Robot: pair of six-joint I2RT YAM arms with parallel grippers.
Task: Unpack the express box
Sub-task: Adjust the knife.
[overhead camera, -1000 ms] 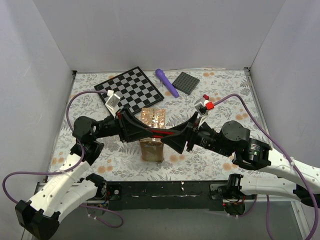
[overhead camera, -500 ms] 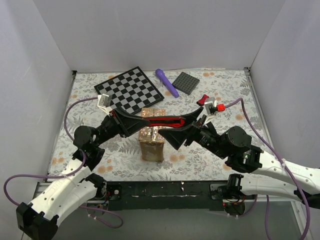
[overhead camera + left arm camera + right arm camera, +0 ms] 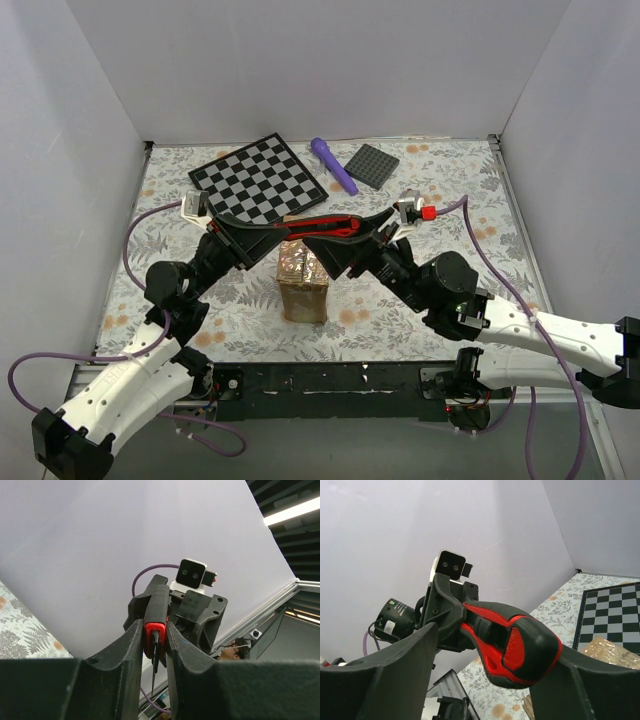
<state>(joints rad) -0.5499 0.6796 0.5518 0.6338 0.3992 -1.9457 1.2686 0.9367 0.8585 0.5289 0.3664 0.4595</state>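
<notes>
The express box (image 3: pixel 303 285), a small brown carton with shiny tan tape, stands on the floral table between the arms; a corner of it shows in the right wrist view (image 3: pixel 612 652). A red-and-black utility knife (image 3: pixel 325 225) hangs level above the box, between both grippers. My left gripper (image 3: pixel 288 232) is shut on its red blade end (image 3: pixel 155 625), with the thin blade poking down between the fingers (image 3: pixel 130 650). My right gripper (image 3: pixel 355 240) is spread around the handle butt (image 3: pixel 520 645). The butt leans on one finger (image 3: pixel 580 680) and a gap shows at the other.
A black-and-white chessboard (image 3: pixel 260 180) lies at the back left. A purple cylinder (image 3: pixel 333 165) and a flat dark grey square plate (image 3: pixel 373 165) lie behind the box. White walls close in the table on three sides.
Both grippers have moved back a little with the knife, still well above the box. The box has not moved.
</notes>
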